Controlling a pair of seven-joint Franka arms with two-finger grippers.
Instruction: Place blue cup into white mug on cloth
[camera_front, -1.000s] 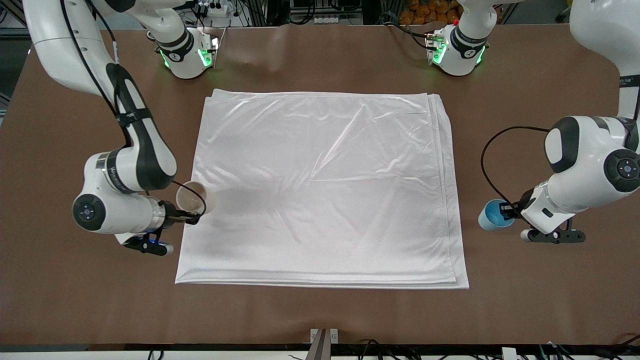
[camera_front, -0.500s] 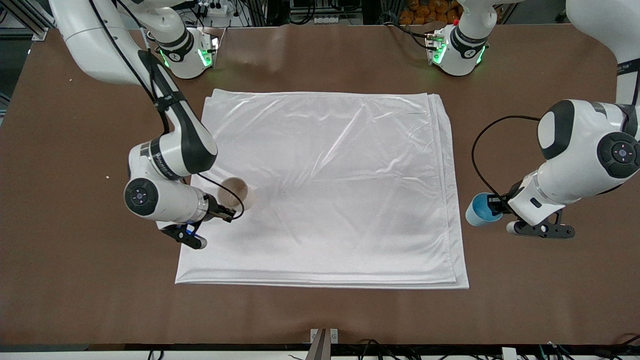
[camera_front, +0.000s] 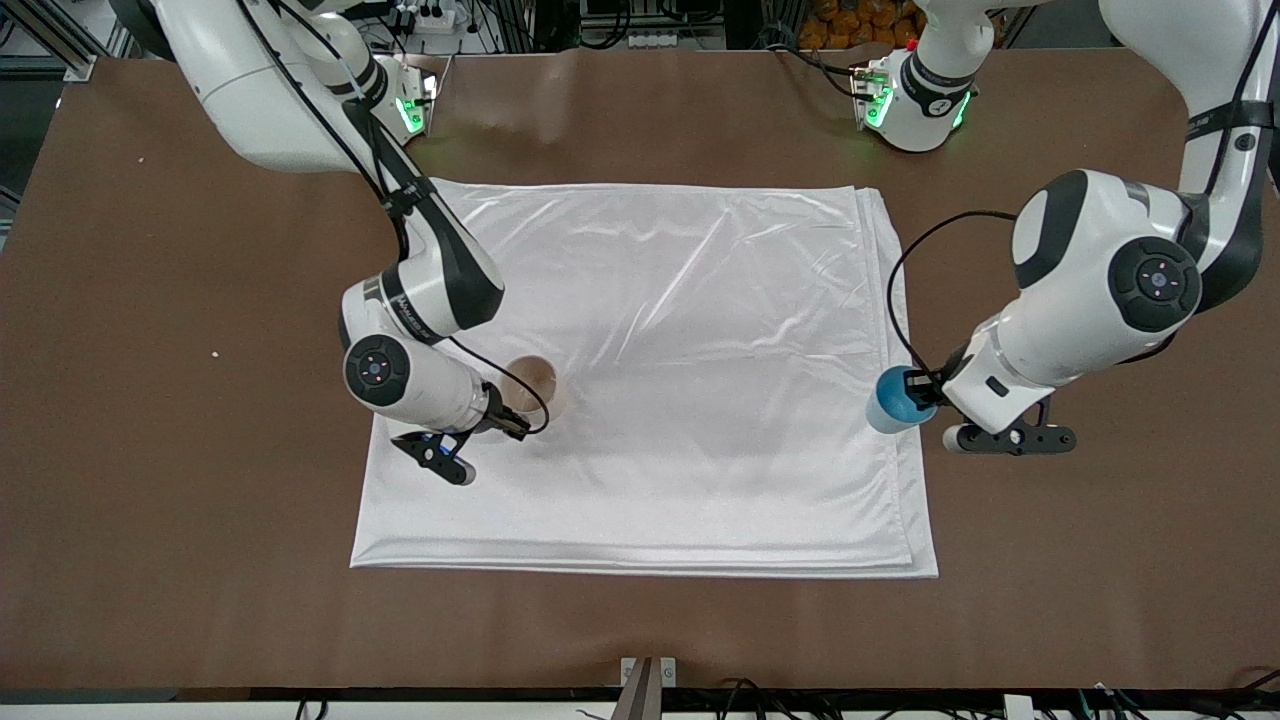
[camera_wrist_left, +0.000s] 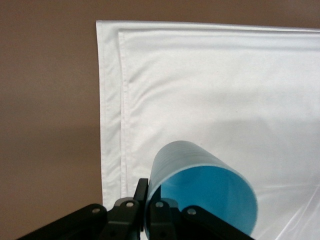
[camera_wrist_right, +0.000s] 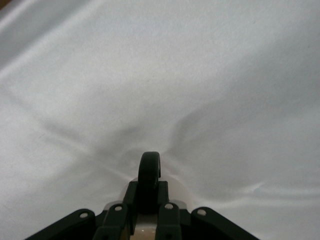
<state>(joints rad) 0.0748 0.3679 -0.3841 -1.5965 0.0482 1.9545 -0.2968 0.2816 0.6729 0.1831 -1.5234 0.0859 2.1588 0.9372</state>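
The white mug (camera_front: 537, 384) is over the part of the cloth (camera_front: 690, 300) toward the right arm's end, and its brownish inside shows. My right gripper (camera_front: 509, 423) is shut on the mug's black loop handle (camera_wrist_right: 149, 171), with the cloth (camera_wrist_right: 150, 75) spread below. My left gripper (camera_front: 925, 392) is shut on the rim of the blue cup (camera_front: 891, 401), which hangs over the cloth's edge at the left arm's end. In the left wrist view one finger of the left gripper (camera_wrist_left: 148, 194) is inside the blue cup (camera_wrist_left: 200, 192) and one outside, above the cloth (camera_wrist_left: 225, 90).
The brown table (camera_front: 150, 500) shows bare around the cloth. The two arm bases (camera_front: 915, 100) with green lights stand along the edge farthest from the front camera. A small metal bracket (camera_front: 648, 668) sits at the nearest edge. A tiny crumb (camera_front: 214, 353) lies toward the right arm's end.
Both arms have moved in toward the cloth's middle. The mug has travelled from the cloth's edge to well over it. The blue cup has come from over bare table to the cloth's edge.
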